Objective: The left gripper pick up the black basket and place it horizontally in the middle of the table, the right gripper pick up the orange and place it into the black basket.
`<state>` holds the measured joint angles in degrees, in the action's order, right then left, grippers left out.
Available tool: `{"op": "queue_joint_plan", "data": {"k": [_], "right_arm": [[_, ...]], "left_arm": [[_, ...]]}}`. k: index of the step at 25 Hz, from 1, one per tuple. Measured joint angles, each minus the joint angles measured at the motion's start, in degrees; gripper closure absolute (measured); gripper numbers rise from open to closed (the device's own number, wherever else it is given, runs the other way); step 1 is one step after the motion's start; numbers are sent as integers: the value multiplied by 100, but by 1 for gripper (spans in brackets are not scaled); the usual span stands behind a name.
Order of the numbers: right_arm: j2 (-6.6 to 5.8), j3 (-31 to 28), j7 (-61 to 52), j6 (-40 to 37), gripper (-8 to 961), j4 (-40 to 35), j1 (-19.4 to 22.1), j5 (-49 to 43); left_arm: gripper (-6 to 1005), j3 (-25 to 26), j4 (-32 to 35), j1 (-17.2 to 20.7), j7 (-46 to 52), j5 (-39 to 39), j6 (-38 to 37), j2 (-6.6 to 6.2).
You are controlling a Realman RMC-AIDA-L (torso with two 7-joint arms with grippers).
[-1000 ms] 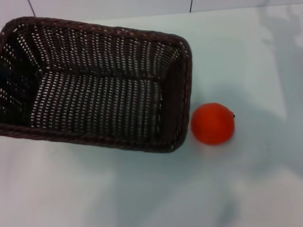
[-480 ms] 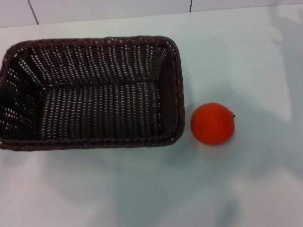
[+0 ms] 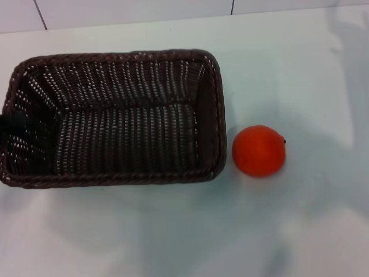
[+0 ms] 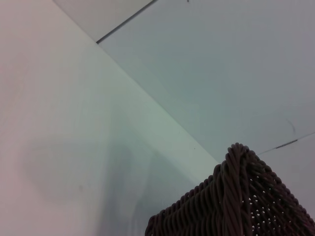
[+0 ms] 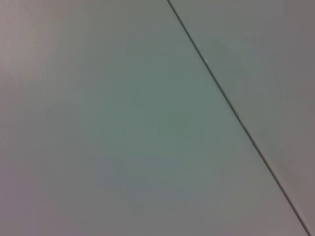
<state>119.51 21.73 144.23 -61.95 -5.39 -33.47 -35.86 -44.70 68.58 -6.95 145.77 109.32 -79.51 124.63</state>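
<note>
The black basket (image 3: 214, 121) sits flat on the table (image 3: 173, 231), left of centre, with its long side across my view and nothing inside. A black finger tip of my left gripper (image 3: 9, 123) shows at the basket's left wall, by the view's edge, gripping it. The left wrist view shows one braided corner of the basket (image 4: 236, 196) close up. The orange (image 3: 259, 150) rests on the table just right of the basket, a small gap between them. My right gripper is out of view; its wrist view shows only pale surface.
The table's far edge meets a tiled wall (image 3: 132, 8) just behind the basket. Bare table lies in front of the basket and to the right of the orange.
The basket swung from a tilted, skewed pose to level and square, then shifted slightly toward me and came down onto the table. The orange has not moved.
</note>
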Motion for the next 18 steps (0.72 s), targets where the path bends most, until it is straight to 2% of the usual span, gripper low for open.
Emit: {"op": "queue_joint_plan", "data": {"k": [18], "right_arm": [[3,38,-1,-34,177,-7,-26,-11]], "left_arm": [[811,-319,-508,-51,-75,-18,272,0]]}}
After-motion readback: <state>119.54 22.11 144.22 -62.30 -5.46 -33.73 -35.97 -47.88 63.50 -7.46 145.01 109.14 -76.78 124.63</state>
